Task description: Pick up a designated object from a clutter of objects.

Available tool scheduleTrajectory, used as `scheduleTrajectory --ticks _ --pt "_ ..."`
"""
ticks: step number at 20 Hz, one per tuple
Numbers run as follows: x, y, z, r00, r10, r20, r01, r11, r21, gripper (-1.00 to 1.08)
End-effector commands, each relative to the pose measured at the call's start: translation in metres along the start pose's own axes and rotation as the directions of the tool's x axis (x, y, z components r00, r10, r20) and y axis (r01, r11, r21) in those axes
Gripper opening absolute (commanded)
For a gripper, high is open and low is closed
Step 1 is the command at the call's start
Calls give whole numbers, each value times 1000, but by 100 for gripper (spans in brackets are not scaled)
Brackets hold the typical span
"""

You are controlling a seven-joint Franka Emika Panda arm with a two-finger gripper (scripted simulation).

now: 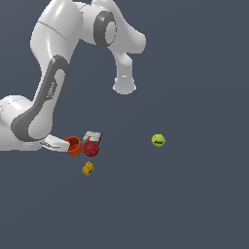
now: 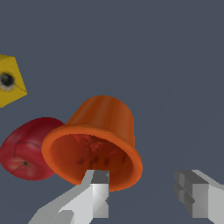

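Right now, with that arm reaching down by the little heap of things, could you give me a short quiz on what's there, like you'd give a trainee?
1. True or false: the gripper has closed both fingers on the orange cup.
2. Which item touches or nearly touches the cup in the exterior view? A) yellow-green ball B) red apple C) yellow block
3. Fill in: the item lying alone, far toward the exterior view's right, is the ____.

Key
1. False: the fingers stand apart, one at the cup's rim, the other clear of it.
2. B
3. yellow-green ball
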State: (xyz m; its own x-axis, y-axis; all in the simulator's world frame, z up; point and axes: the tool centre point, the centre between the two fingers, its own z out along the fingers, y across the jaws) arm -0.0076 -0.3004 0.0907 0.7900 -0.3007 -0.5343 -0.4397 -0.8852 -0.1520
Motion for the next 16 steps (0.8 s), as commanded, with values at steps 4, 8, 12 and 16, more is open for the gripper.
scheduleTrajectory --ticks 4,8,12,16 --pt "0 0 3 1000 -1 0 1 1000 0 28" --pt "0 0 13 1000 -1 0 1 1000 0 28" --pt "-1 0 24 1000 -1 0 1 1000 0 28" --pt "0 0 30 1000 -1 1 1 1000 1 28"
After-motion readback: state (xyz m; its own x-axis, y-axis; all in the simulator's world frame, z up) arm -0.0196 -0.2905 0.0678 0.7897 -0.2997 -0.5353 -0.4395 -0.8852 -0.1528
